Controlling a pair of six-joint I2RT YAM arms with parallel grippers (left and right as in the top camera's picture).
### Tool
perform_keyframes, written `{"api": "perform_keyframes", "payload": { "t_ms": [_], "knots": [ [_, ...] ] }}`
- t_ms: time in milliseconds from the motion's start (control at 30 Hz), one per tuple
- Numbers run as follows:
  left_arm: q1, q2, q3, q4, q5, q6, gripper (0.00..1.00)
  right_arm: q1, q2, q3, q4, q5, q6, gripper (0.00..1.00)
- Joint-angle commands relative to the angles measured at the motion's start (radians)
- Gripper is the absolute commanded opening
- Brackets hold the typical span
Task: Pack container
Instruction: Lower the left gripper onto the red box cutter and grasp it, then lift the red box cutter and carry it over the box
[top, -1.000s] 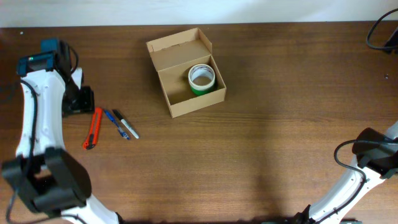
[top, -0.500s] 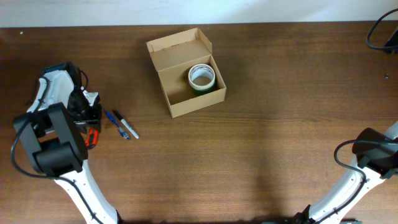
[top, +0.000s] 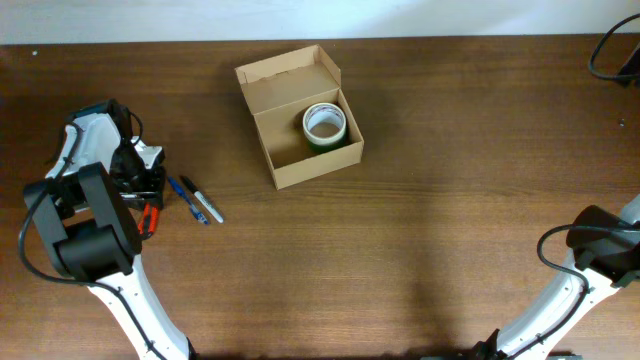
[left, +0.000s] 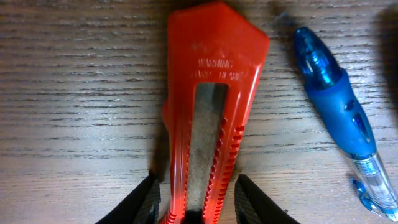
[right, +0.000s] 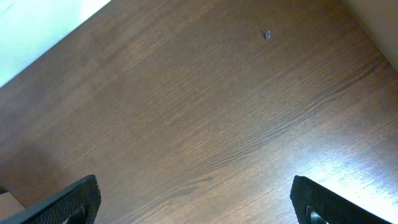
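A brown wooden table (top: 450, 150) fills the view. The left arm (top: 85, 230) reaches over its left side; the right arm (top: 600, 250) sits at the near right corner. The right gripper (right: 199, 205) hangs over bare wood with its fingers spread wide, holding nothing.

The box (top: 315, 167) stands at the far centre, well apart from both arms. Its lid (top: 285, 75) is tipped open to the far left. A green tape roll (top: 324, 125) lies flat in its right end.

The left gripper (left: 199, 199) is down over a red cutter (left: 211, 106) lying on the table. One finger (left: 146, 202) sits just beside each long edge; I cannot tell whether they pinch it. A blue pen (left: 339, 118) lies just right of the cutter, and a dark pen (top: 204, 203) just right of that.
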Motion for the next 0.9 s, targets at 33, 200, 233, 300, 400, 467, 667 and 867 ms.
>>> {"api": "perform_keyframes", "payload": {
  "t_ms": [33,200,233,300,400,467,667,867],
  "knots": [
    [0.003,0.081,-0.004,0.009,0.015,0.023,0.34,0.005,-0.010,0.004,-0.006,-0.006,0.008,0.99],
    [0.003,0.090,-0.003,0.013,0.015,0.023,0.02,0.005,-0.010,0.004,-0.006,-0.006,0.008,0.99],
    [0.003,0.090,-0.001,0.013,0.016,0.018,0.02,0.005,-0.010,0.004,-0.006,-0.006,0.008,0.99],
    [0.002,0.090,0.019,0.001,0.047,0.008,0.02,0.005,-0.010,0.004,-0.006,-0.006,0.008,0.99],
    [-0.006,0.090,0.099,-0.075,0.075,-0.002,0.02,0.005,-0.010,0.004,-0.006,-0.006,0.008,0.99],
    [-0.018,0.089,0.200,-0.156,0.075,-0.026,0.02,0.005,-0.010,0.004,-0.006,-0.006,0.008,0.99],
    [-0.067,0.089,0.651,-0.393,0.066,-0.045,0.02,0.005,-0.010,0.004,-0.006,-0.006,0.008,0.99],
    [-0.169,0.076,1.112,-0.463,0.114,0.003,0.02,0.005,-0.010,0.004,-0.006,-0.006,0.008,0.99]
  ]
}}
